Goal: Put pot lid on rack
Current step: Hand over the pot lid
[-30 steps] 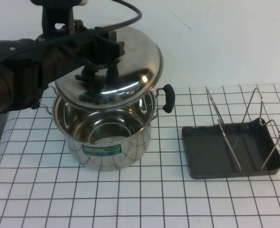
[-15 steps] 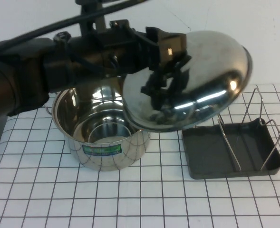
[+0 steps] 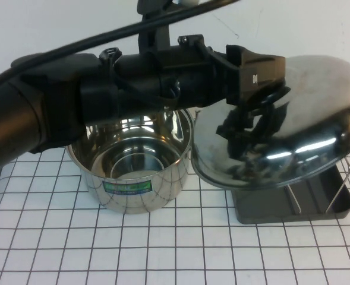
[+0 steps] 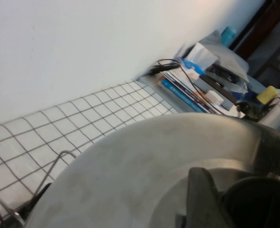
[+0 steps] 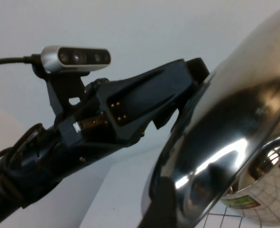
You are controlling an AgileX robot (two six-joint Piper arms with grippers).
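My left gripper (image 3: pixel 253 116) is shut on the black knob of the shiny domed pot lid (image 3: pixel 302 139). It holds the lid tilted in the air over the dark grey rack (image 3: pixel 317 205), hiding most of the rack and its wire dividers. In the left wrist view the lid (image 4: pixel 130 171) fills much of the lower half, with the knob (image 4: pixel 258 204) between the fingers (image 4: pixel 201 194). The lid also shows in the right wrist view (image 5: pixel 225 123). My right gripper (image 5: pixel 155 211) is out of the high view; only a dark edge of it shows in its own view.
The open steel pot (image 3: pixel 133 163) stands on the checked cloth just left of the rack; it also shows in the right wrist view (image 5: pixel 268 190). A rack wire (image 4: pixel 59 159) pokes out beside the lid. Books and clutter (image 4: pixel 201 80) lie beyond the table.
My left arm has carried the lid to the right, from above the pot to over the rack. The lid now covers most of the rack.
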